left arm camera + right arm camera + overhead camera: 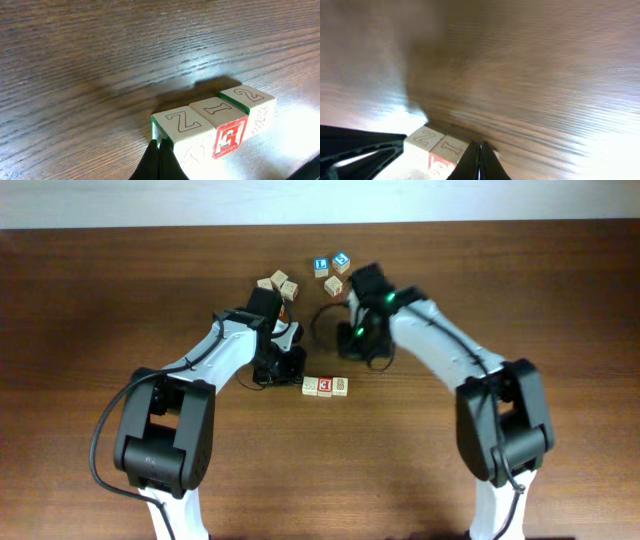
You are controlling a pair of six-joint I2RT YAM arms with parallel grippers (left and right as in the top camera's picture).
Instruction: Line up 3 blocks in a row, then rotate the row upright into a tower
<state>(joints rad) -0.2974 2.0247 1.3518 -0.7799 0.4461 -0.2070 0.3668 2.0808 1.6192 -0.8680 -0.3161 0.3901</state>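
Left arm (215, 355) comes in from the near-left edge, elbow bent, wrist dropped low to the table (100, 300). Left gripper (160, 161) has its fingers pressed tight together with nothing between them. The tips sit at the green-edged end of the Z block (177, 126); touching or just short of it, cannot tell. Right arm (440, 340) comes in from the near-right, bent over the same way. Right gripper (481, 159) is also fully closed and empty, its tip pointing down just beside the row of blocks; contact unclear.

The three task cubes lie in one straight row, touching side to side, near the table's middle and between the two grippers. The Z block is at the end by the left gripper. The I block (216, 111) is in the middle, its red letter face turned toward the left wrist camera. The 2 block (248, 96) is at the other end and has a green edge. The letters are thin outlines on pale wood. From overhead the middle cube reads red, flanked by pale faces.

Farther back, well apart from the row, are loose tan cubes (278, 282) and two blue-faced cubes (331, 263).

From overhead, both sets of fingertips are hidden under the wrists. The right wrist view is blurred, with glare at lower right; the blocks are cut off at its bottom edge and the 2 block is hard to make out there. The marks on the front faces of the Z and 2 blocks are too faint to read.
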